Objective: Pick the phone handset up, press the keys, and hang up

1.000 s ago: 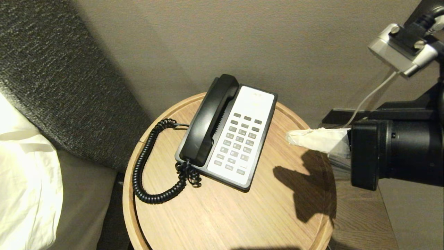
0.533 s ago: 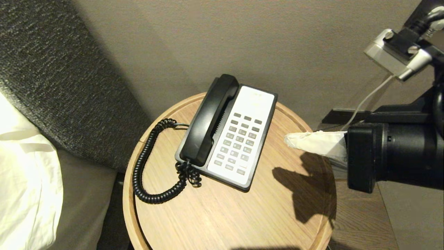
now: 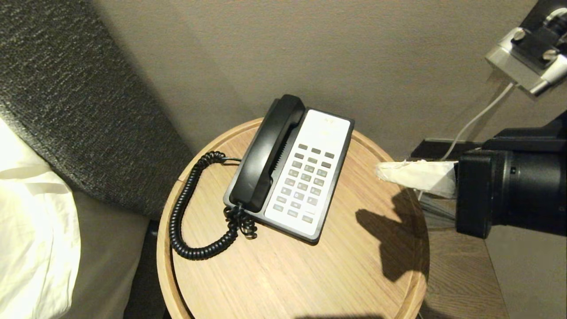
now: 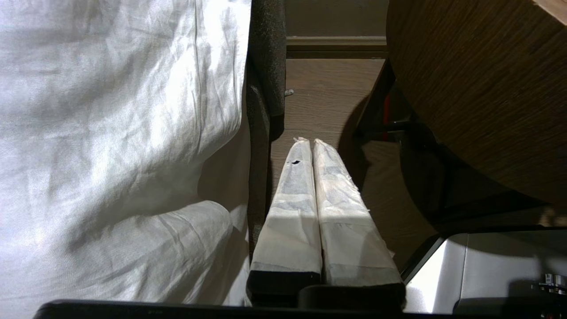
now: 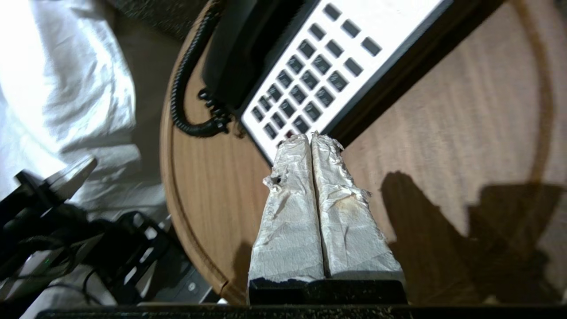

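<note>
Right gripper [image 3: 385, 172]: at the right edge of the head view, over the table's right rim. Its taped fingers [image 5: 290, 208] lie pressed together, holding nothing, and its tip has drawn back rightward, away from the phone, compared with half a second ago.
Left gripper [image 4: 308, 146]: out of the head view; its wrist view shows it low beside the bed, pointing at the floor under the table, fingers closed together and empty.
Meaning for the task: judged from this, the handset is cradled and the arm is withdrawing, so either hanging up is done or no lift has begun; the pictures cannot say which.
Round table [image 3: 274, 283]: centre to lower frame, its near edge cut off at the bottom.
Coiled cord [image 3: 186, 208]: loops left of the phone on the wood.
Phone handset [image 3: 266, 155]: centre of the frame, resting in its cradle along the left side of the phone base [image 3: 319, 128], unmoved.
Keypad [image 3: 303, 181]: grey keys, labels too small to read.
Hidden: the right arm's bulk covers the floor at right.
Wall [image 3: 354, 57]: plain, upper frame.
</note>
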### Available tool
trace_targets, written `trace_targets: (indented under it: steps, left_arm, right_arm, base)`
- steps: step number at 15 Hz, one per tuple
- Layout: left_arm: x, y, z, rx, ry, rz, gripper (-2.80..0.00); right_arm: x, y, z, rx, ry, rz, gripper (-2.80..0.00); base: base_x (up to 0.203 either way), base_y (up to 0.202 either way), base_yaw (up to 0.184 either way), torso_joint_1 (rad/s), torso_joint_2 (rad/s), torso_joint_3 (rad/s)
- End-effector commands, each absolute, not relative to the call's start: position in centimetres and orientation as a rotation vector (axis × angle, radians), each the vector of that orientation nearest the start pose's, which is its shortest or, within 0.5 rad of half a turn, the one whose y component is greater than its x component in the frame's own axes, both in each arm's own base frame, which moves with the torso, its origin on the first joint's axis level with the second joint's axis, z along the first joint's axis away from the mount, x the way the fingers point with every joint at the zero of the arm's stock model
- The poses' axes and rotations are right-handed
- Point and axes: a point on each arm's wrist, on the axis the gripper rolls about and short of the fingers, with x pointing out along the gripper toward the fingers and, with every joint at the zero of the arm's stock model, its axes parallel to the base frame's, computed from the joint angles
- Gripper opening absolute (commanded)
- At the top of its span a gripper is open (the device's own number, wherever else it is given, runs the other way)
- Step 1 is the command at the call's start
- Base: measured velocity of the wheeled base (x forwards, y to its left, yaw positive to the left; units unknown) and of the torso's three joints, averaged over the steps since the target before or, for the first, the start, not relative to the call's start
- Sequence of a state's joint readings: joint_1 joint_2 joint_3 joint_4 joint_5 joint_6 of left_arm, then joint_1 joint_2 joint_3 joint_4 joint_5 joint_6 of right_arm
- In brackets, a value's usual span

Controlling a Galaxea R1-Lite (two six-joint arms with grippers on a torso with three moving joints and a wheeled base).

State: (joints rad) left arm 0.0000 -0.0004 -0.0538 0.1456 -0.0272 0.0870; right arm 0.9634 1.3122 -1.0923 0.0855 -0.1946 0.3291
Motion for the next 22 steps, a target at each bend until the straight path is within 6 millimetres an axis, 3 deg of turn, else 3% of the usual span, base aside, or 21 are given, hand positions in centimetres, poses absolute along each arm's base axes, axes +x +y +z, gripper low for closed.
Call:
trace_targets:
  steps: [1,10,14,16,17,19,22]
  left_arm:
    - [-2.7,-0.1,7.5,0.086,0.094,-0.029,-2.8]
    - [-2.7,-0.1,7.5,0.086,0.094,-0.032,-2.8]
    - [-2.7,-0.1,7.5,0.086,0.094,-0.032,-2.8]
    - [-2.7,-0.1,7.5,0.086,0.093,-0.031,-2.8]
    - [-2.7,-0.1,7.5,0.086,0.094,-0.032,-2.8]
    - [-2.7,-0.1,7.5,0.086,0.094,-0.032,-2.8]
    - [-2.7,-0.1,7.5,0.086,0.094,-0.031,-2.8]
  right_arm:
    - [11.9,16.4,29.9,0.149,0.366,0.702,-2.8]
    - [11.9,14.5,30.6,0.217,0.332,0.623,-2.8]
    - [10.6,10.4,30.0,0.242,0.295,0.536,-2.8]
    - [10.2,6.6,29.0,0.264,0.252,0.37,-2.8]
    - [8.9,4.0,28.0,0.273,0.22,0.271,-2.8]
    - [3.9,0.9,24.8,0.259,0.129,0.199,-2.8]
    - [-1.5,0.1,17.9,0.15,0.043,0.164,-2.8]
  base:
    - [0.0,0.0,0.0,0.0,0.0,0.0]
    - [0.0,0.0,0.0,0.0,0.0,0.0]
    - [0.0,0.0,0.0,0.0,0.0,0.0]
    - [0.0,0.0,0.0,0.0,0.0,0.0]
    - [0.0,0.0,0.0,0.0,0.0,0.0]
    - [0.0,0.0,0.0,0.0,0.0,0.0]
    - [0.0,0.0,0.0,0.0,0.0,0.0]
